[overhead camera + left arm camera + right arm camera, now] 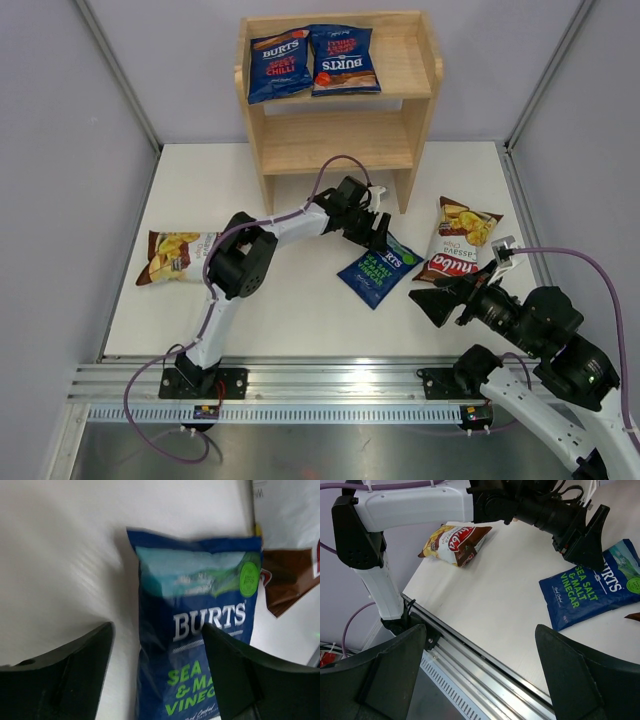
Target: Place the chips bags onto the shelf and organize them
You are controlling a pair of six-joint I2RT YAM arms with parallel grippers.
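The left gripper [378, 228] was held open and empty just above the green-lettered BURTS bag [378, 270], which was laid flat on the white table [290, 300]. The right gripper [480, 630] was spread wide, nothing grasped, near one Chuba bag [458, 240]. A second Chuba bag [178, 257] was seen far left. Two red-lettered BURTS bags [280, 65] [343, 60] were laid on the wooden shelf [340, 140], on its top tier.

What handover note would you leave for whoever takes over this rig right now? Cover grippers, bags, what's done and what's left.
Left gripper: open, over the green BURTS, not gripping it.
Right gripper: open, empty, near the right Chuba.
Done: two red BURTS lie on the top tier of the shelf.
Left: green BURTS, right Chuba and left Chuba, all on the table.
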